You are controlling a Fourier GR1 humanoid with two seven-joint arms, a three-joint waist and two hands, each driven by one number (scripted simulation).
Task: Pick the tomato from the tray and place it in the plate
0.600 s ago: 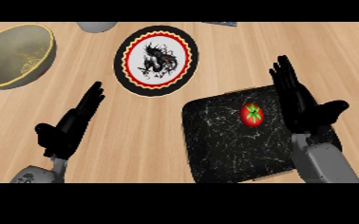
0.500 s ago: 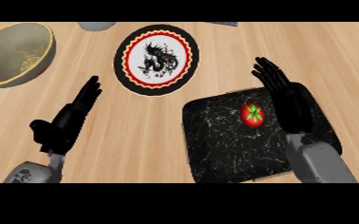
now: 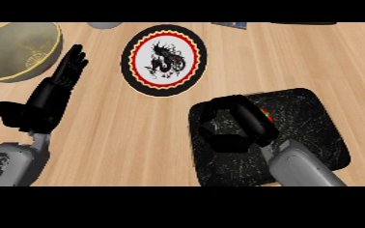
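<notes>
The tomato (image 3: 267,116) lies on the dark marbled tray (image 3: 314,140) at the lower right. Only a red and green sliver of it shows. My right hand (image 3: 235,125) covers it from above with fingers and thumb curled to the left of it. The round plate (image 3: 187,79), black-rimmed with a red zigzag ring and a black dragon on white, sits above and left of the tray with nothing on it. My left hand (image 3: 53,94) rests open at the left, fingers pointing up, apart from everything.
A yellowish bowl (image 3: 25,50) stands at the upper left, close to my left hand's fingertips. A grey object (image 3: 107,25) and a blue item (image 3: 231,25) lie at the counter's far edge. Bare wood stretches between the tray and my left hand.
My right hand has swung left from the tray's right edge over the tomato and curled to the left of it, hiding most of it. The left hand has risen slightly.
</notes>
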